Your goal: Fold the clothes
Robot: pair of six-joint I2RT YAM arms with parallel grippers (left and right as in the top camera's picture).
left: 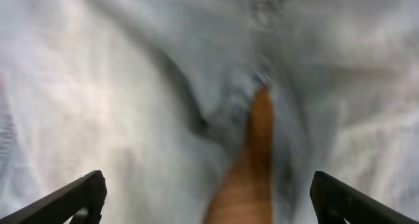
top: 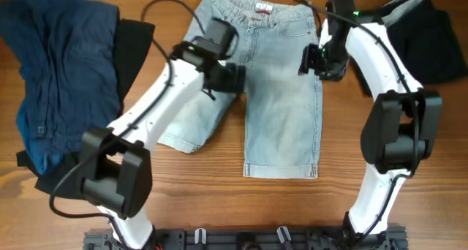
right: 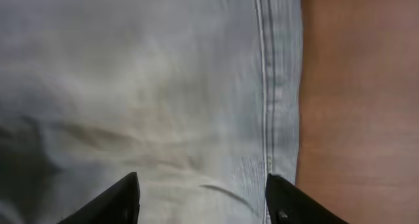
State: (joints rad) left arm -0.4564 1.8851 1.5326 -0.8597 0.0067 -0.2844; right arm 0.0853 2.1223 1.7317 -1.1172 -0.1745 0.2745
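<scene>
Hovering open and empty, my left hand point(top: 232, 78) over the crotch of the denim shorts point(top: 281, 111) and right hand point(top: 311, 60) at their side seam, I risk a one-layer pinch rumpling them on the bench point(top: 219, 184).

The overhead camera looks straight down on the whole table point(top: 219, 199), with the arm bases at the bottom edge. Both wrist cameras hang close over the denim shorts point(top: 281, 96), which all three views share. The left view is blurred and seems to face the crotch past the left fingertips point(left: 72, 199). The right view takes in the side seam point(right: 265, 86) above the right fingertips point(right: 114, 201).
</scene>
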